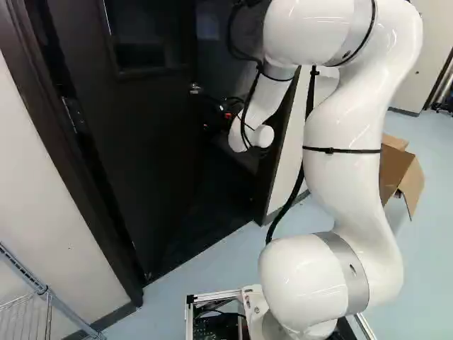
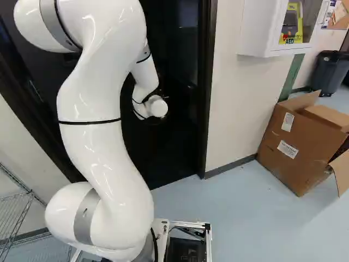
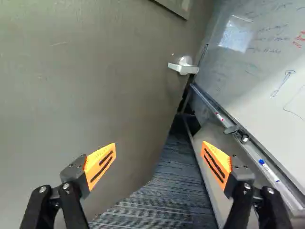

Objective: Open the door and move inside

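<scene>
Our white arm reaches into the doorway, jaws wide and empty, beside the part-open door, so opening looks mostly done, and next we should nudge it wider and roll in.

The door is seen swung inward, partly open, at the left of the left base view. Its dark, flat face is set upright and slanted to the doorway. A framed window is fitted above, and a silver lever handle is mounted near the free edge.
</scene>
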